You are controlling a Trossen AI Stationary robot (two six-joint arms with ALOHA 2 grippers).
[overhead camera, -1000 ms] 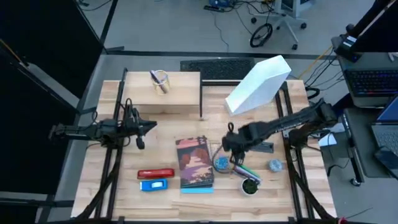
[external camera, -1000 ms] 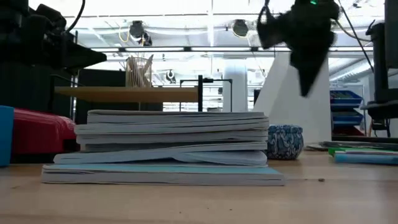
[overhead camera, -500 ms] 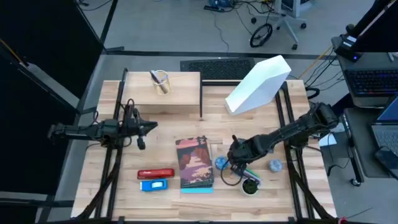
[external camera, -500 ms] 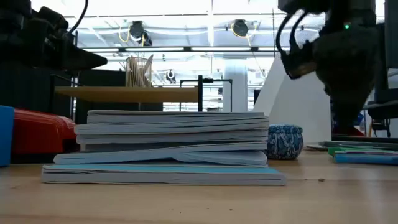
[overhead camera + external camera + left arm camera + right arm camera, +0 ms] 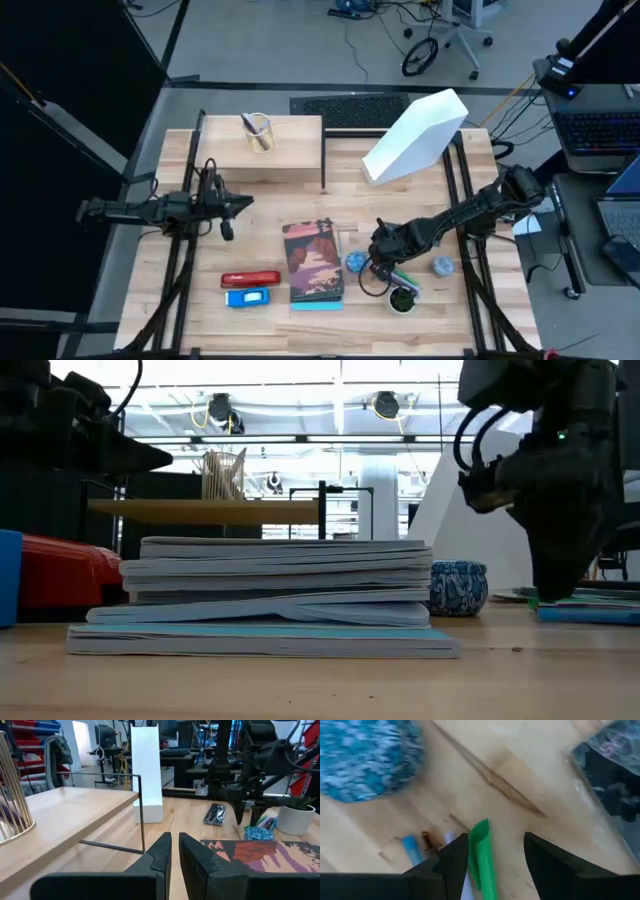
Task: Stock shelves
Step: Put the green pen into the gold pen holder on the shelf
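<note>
Right pincer [image 5: 385,265] of mine is lowered to the tabletop [image 5: 270,320], just beside a small blue patterned bowl [image 5: 354,263] and near a little potted plant [image 5: 401,299]. Its two fingers [image 5: 451,857] are spread apart, and a green pen [image 5: 482,852] lies between them on the wood, not yet pinched. Next to that green pen I can see the tips of more pens [image 5: 412,844], one blue. A dark plastic-wrapped packet [image 5: 610,785] lies near them on the table.

From table height, this same pincer [image 5: 555,585] comes down from above and ends right over a loose bundle of green and blue pens [image 5: 585,608] at the table's right side.

Left pincer [image 5: 243,203] waits well apart, hovering over the left side of the table, its fingers [image 5: 161,852] almost pressed together with only a narrow slit between them, holding nothing.

A stack of books [image 5: 313,262] sits mid-table, with a red case [image 5: 250,279] and a blue case [image 5: 247,297] to its left.

At the back left stands the low wooden shelf [image 5: 290,150] on thin black legs, with a gold wire cup [image 5: 258,130] on top. To its right the white file holder [image 5: 415,135] stands on the table. A second blue patterned bowl [image 5: 442,265] rests near the right edge.
</note>
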